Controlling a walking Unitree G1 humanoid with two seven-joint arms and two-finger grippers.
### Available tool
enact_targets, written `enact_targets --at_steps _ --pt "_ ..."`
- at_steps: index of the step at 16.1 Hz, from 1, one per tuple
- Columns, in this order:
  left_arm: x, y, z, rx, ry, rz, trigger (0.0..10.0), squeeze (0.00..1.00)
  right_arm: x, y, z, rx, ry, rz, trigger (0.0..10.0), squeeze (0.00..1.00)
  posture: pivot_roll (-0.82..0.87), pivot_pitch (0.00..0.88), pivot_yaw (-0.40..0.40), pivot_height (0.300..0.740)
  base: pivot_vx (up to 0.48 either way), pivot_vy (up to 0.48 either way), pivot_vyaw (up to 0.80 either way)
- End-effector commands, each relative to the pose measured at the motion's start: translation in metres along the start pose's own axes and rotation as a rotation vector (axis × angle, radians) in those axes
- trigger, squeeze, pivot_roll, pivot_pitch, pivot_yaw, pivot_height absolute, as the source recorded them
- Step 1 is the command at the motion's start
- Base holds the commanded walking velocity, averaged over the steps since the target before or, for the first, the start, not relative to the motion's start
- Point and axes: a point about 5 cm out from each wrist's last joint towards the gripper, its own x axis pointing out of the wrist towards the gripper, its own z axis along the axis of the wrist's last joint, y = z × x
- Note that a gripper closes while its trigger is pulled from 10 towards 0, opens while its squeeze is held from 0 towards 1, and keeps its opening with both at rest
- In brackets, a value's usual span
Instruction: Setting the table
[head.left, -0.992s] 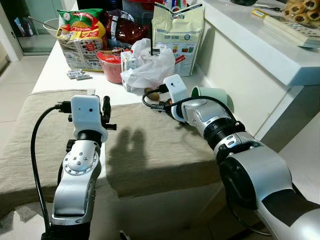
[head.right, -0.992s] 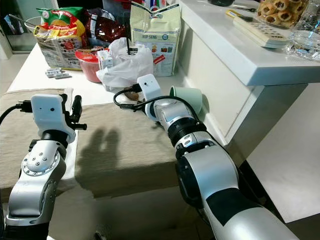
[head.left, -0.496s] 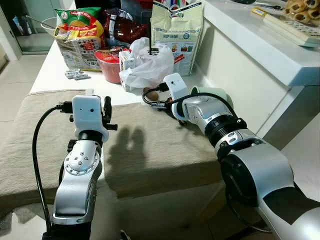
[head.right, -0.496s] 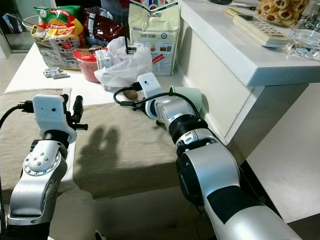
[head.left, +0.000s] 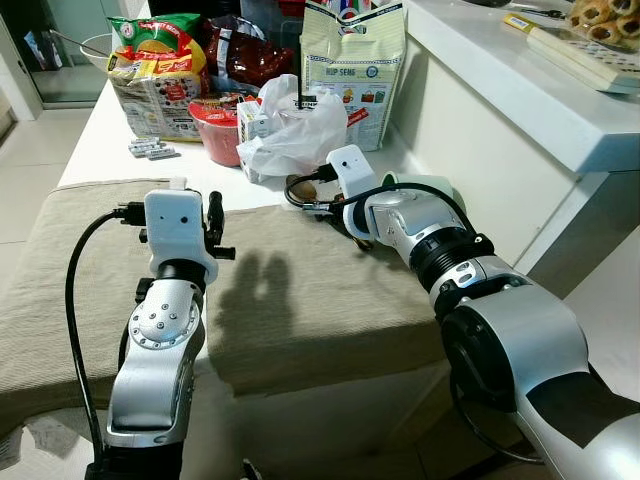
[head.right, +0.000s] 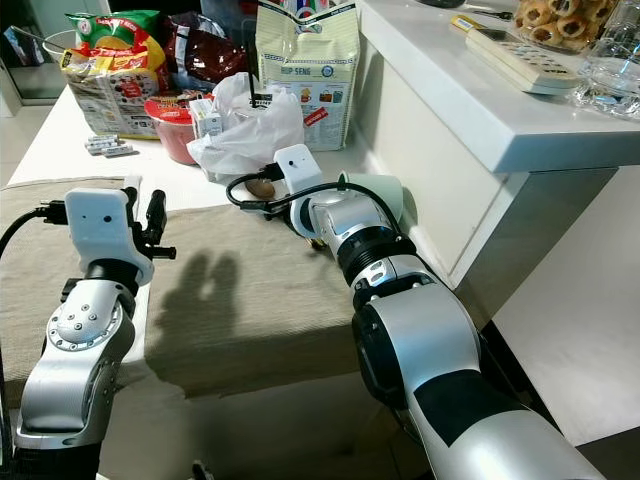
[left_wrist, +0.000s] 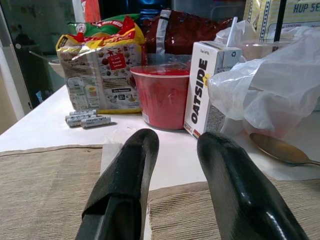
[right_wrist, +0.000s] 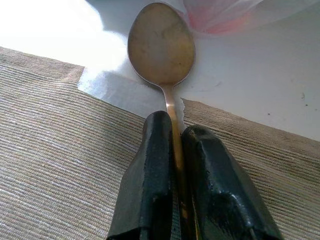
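My right gripper (right_wrist: 172, 125) is shut on the handle of a brass-coloured spoon (right_wrist: 161, 45). It holds the spoon low at the far edge of the beige woven placemat (head.left: 330, 280), and the spoon's bowl (head.right: 261, 187) reaches over the white table toward the plastic bag. A pale green cup (head.left: 425, 187) lies on its side just right of that wrist. My left gripper (left_wrist: 175, 142) is open with nothing in it. It stands above the gap between this mat and a second beige placemat (head.left: 60, 260) on the left.
Groceries crowd the back of the table: a white plastic bag (head.left: 295, 135), an Oatside carton (left_wrist: 205, 90), a red bowl (head.left: 222, 130), snack bags (head.left: 160, 75), a paper bag (head.left: 355, 60) and batteries (head.left: 150, 150). A raised white counter (head.left: 520, 80) walls the right side.
My right wrist has shifted only slightly with the spoon still in its grip. The left arm has stayed put. The view itself has moved a little.
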Motion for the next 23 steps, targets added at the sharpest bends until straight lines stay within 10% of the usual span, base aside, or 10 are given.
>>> enact_targets --at_steps 1,23 --pt "0.003 -0.005 0.002 0.002 -0.007 -0.016 10.0 0.0 0.001 -0.014 -0.029 0.04 0.119 -0.064 10.0 0.0 -0.1 0.005 -0.057 0.74 0.0 0.0 0.0" --pt "0.008 -0.009 0.003 -0.001 -0.016 -0.032 10.0 0.0 -0.016 -0.04 0.01 0.097 -0.055 -0.183 10.0 0.0 -0.12 0.0 -0.051 0.74 0.0 0.0 0.0"
